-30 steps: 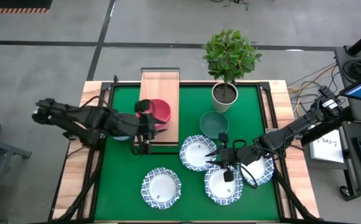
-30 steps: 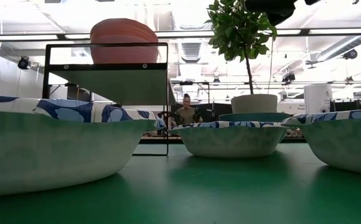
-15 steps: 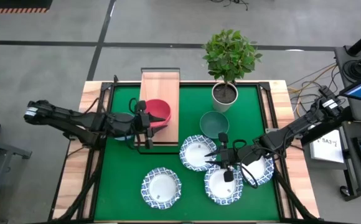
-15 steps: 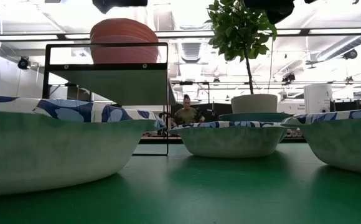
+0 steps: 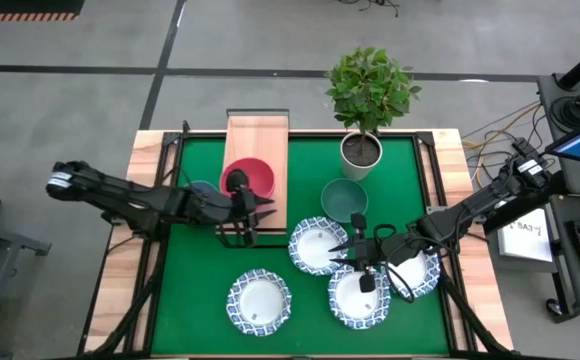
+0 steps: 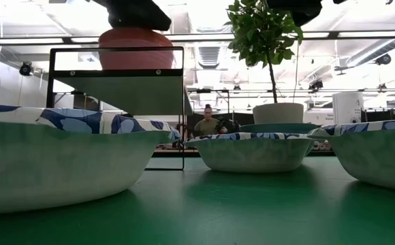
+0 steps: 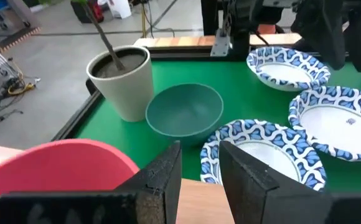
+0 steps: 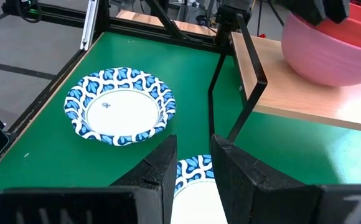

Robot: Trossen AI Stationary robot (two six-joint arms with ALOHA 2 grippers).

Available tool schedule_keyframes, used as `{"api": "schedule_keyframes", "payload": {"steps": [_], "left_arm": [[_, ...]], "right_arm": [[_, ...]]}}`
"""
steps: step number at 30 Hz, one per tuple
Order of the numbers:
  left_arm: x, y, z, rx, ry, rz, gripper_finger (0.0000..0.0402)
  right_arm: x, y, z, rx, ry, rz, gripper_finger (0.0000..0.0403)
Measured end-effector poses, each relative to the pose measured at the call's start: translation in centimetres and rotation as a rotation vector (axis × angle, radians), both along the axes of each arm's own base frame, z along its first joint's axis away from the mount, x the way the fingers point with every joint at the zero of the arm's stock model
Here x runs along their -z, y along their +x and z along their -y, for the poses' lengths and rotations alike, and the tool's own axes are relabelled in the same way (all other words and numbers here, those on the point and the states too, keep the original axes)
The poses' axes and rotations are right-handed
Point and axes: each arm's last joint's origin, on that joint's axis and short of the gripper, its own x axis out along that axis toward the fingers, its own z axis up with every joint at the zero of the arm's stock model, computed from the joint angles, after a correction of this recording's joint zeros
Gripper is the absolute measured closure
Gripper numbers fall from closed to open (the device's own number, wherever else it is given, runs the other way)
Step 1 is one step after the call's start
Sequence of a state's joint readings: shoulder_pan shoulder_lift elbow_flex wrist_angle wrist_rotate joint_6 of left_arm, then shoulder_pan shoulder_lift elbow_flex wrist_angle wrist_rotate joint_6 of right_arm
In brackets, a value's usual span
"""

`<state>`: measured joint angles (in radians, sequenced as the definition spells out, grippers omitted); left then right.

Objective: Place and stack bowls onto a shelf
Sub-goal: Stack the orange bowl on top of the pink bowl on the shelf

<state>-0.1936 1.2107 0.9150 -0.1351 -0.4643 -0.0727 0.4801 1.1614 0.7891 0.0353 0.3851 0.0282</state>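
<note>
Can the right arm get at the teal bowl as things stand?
Probably yes. The right gripper hovers open over the patterned bowls, and the teal bowl sits just beyond them on the green mat, nothing stacked in it. The plant pot stands close behind it, so an approach from the near side looks safest.

light-wood shelf (image 5: 258, 140), glossy bowls (image 5: 260, 301)

No lettering can be read with any certainty in these views. The white sheet (image 5: 526, 232) lying on the side desk by the right arm's base carries dark handwritten marks, but they are too small to make out. The bowls, the shelf, the plant pot and the arms show no legible labels, brands or numbers.
</note>
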Motion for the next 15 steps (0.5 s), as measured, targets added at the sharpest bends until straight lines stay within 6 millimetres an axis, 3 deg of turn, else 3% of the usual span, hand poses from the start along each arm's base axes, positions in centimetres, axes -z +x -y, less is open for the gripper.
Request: {"api": "schedule_keyframes", "payload": {"steps": [8,15], "left_arm": [[-2.9,-0.2,0.2,0.035,0.043,0.034,0.0311],[-1.8,-1.1,-0.5,-0.079,0.113,-0.087,0.0311]], "right_arm": [[0.0,0.0,0.0,-0.001,-0.002,0.0,0.0314],[0.0,0.0,0.0,-0.001,-0.002,0.0,0.0314]]}}
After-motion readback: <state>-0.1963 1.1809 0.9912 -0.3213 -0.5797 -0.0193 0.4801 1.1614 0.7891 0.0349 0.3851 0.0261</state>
